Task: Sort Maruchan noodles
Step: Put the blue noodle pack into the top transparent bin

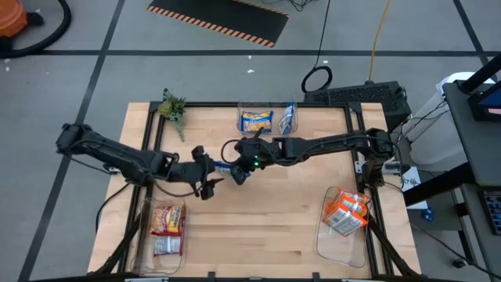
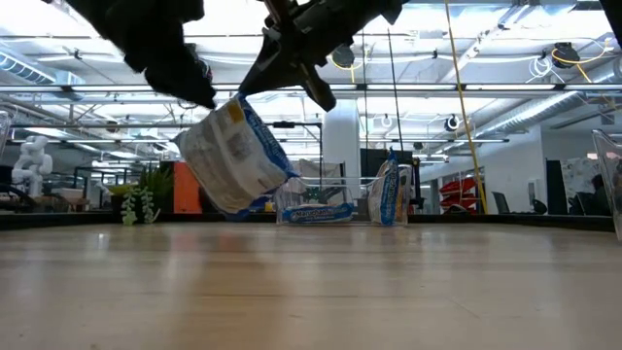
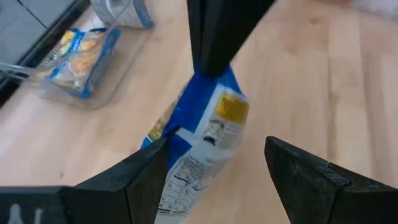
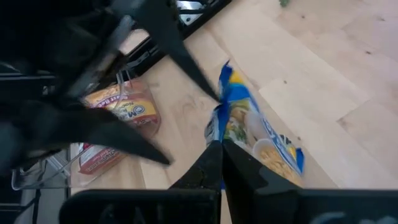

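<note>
Pinching the top edge of a blue-and-yellow packet [image 4: 252,134], our right jaws [image 4: 219,144] are closed tight on it, and in the low view that packet [image 2: 236,156] hangs tilted, clear above the surface [image 2: 311,292]. Our left jaws [image 3: 214,171] stand open at the upper part of the same packet [image 3: 205,130] — one finger [image 3: 146,171] looks to touch its edge, the other stands off it. In the high view both meet near the centre of the frame, the right gripper [image 1: 244,160] coming in from the right and the left gripper [image 1: 210,177] from the left.

Outward from there, at the upper centre of the high view, a clear bin [image 1: 266,108] holds another blue-and-yellow packet [image 1: 256,121] lying flat and one more [image 1: 289,117] standing on edge. At the lower left a second bin [image 1: 145,243] carries red-and-white packets [image 1: 167,227]. At the lower right a third bin [image 1: 338,244] holds orange packets [image 1: 346,213]. A small green plant [image 1: 173,108] sits at the upper left corner of the surface.
</note>
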Robot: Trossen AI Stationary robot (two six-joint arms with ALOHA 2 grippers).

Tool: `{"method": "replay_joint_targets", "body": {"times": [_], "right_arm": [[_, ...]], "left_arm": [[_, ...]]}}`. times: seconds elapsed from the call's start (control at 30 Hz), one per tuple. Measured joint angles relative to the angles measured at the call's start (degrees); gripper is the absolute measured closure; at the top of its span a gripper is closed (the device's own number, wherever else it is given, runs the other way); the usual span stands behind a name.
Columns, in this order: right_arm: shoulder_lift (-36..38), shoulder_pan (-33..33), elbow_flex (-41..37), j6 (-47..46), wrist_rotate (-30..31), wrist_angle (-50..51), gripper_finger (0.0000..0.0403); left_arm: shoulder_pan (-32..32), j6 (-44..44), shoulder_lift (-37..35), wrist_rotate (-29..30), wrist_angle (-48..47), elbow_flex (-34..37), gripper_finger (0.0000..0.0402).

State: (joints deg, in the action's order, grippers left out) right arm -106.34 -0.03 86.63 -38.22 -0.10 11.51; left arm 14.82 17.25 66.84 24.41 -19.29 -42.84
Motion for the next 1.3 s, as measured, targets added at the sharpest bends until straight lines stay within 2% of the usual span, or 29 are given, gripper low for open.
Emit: {"method": "replay_joint_targets", "body": {"times": [0.1, 0.17, 0.3, 0.4, 0.53, 0.7, 0.83, 1.13, 1.3], "right_arm": [[0.0, -0.02, 0.0, 0.13, 0.0, 0.5, 0.0403], [0.0, -0.02, 0.0, 0.22, 0.0, 0.63, 0.0403], [0.0, -0.06, -0.41, 0.17, -0.01, 0.47, 0.0403], [0.0, -0.33, -1.43, -0.67, -0.57, 0.64, 0.0403], [0.0, -0.66, -2.44, -1.81, -1.77, 0.34, 0.0403], [0.0, -0.86, -2.6, -2.44, -1.73, 0.14, 0.0403], [0.0, -1.41, -2.6, -3.15, -1.57, -0.09, 0.0403], [0.0, -2.54, -2.62, -4.33, -0.2, -0.37, 0.0403], [0.0, -2.93, -2.64, -4.22, 0.28, -0.61, 0.0403]], "left_arm": [[-3.07, 2.59, -0.33, -6.51, 2.66, -0.15, 0.013], [-5.52, 3.77, -0.06, -11.05, 0.96, -0.04, 0.013], [-8.61, -6.07, 1.17, -13.01, 0.61, 0.01, 0.013], [-11.91, -12.71, 1.06, -17.15, 2.47, -0.01, 0.013], [-14.2, -18.91, 1.08, -19.62, 2.75, -0.01, 0.013], [-16.5, -22.18, 1.95, -26.64, 2.75, -0.01, 0.013], [-16.73, -24.25, 4.91, -26.67, 1.13, 0.12, 0.013], [-17.96, -23.26, 12.66, -25.91, 3.94, 0.03, 0.0133], [-18.0, -23.77, 13.17, -25.85, 7.49, -0.01, 0.0179]]}}
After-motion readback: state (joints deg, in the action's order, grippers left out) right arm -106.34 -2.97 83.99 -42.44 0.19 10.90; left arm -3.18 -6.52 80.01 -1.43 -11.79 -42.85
